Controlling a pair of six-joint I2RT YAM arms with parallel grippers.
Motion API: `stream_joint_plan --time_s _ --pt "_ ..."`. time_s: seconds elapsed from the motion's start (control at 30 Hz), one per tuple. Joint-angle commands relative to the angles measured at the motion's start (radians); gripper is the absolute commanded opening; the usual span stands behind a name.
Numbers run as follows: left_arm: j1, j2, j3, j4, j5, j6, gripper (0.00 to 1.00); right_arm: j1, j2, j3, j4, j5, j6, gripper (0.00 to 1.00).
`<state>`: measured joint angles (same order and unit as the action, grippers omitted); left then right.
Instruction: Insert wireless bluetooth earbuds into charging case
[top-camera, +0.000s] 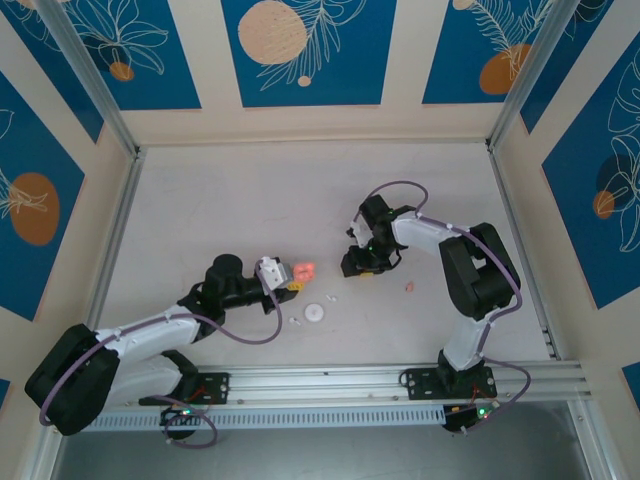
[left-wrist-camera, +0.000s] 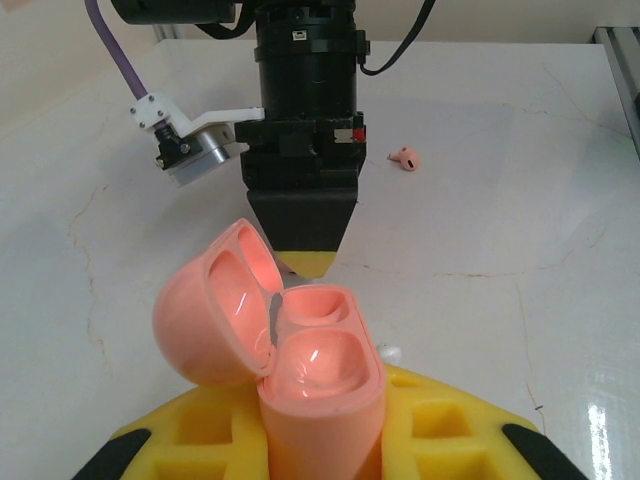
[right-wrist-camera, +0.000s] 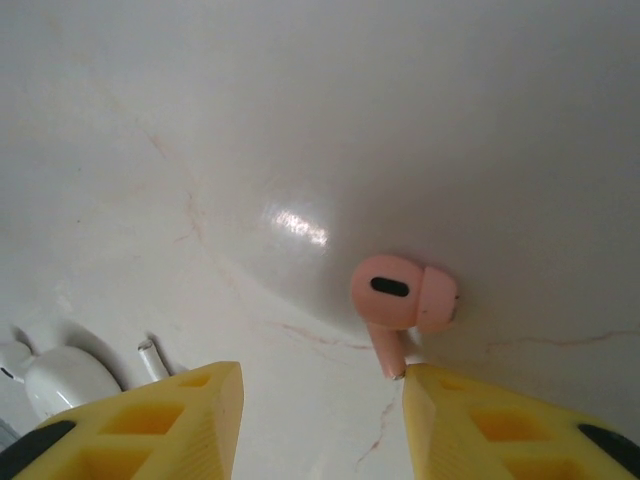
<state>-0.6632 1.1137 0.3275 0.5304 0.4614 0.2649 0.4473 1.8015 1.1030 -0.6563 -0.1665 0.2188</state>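
My left gripper (left-wrist-camera: 320, 405) is shut on the salmon-pink charging case (left-wrist-camera: 312, 365), held upright with its lid (left-wrist-camera: 208, 310) swung open to the left and both wells empty. In the top view this case (top-camera: 305, 270) sits at the left gripper (top-camera: 291, 281). My right gripper (right-wrist-camera: 322, 375) hovers low over the table with its yellow jaws open. A pink earbud (right-wrist-camera: 402, 295) lies just ahead of them, its stem touching the right fingertip (right-wrist-camera: 420, 385). A second pink earbud (top-camera: 408, 285) lies to the right of the right gripper (top-camera: 360, 268).
A white case (top-camera: 316, 312) rests on the table between the arms, with small white earbuds (top-camera: 295, 322) beside it. The right wrist view has a white earbud (right-wrist-camera: 65, 380) at lower left. The right arm's black wrist (left-wrist-camera: 300, 150) stands close in front of the held case.
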Motion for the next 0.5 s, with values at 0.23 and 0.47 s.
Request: stream_joint_plan --time_s 0.23,0.47 --pt "-0.001 -0.026 0.007 -0.021 -0.005 0.02 0.15 0.017 -0.054 0.125 -0.187 0.165 0.087 0.47" --pt "-0.001 -0.027 0.01 -0.029 -0.003 0.021 0.15 0.043 0.021 0.215 -0.237 0.222 0.081 0.47"
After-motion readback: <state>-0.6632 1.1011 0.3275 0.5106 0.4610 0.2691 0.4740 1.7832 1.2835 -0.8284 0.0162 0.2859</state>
